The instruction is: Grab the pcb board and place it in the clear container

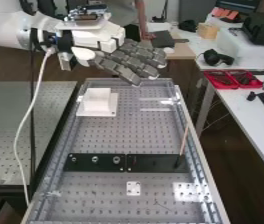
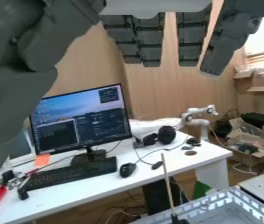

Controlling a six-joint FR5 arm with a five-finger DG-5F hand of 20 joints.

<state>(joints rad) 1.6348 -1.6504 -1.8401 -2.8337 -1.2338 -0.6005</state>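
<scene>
Crosswise (fingers straight), the robot hand (image 1: 124,58).

We hold our white arm (image 1: 9,27) at the high view's upper left, our hand (image 1: 124,59) raised, its spread fingers (image 2: 150,42) extended and slanting downward.

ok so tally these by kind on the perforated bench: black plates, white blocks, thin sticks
Black plates: 2
White block: 1
Thin stick: 1
Total: 4
</scene>
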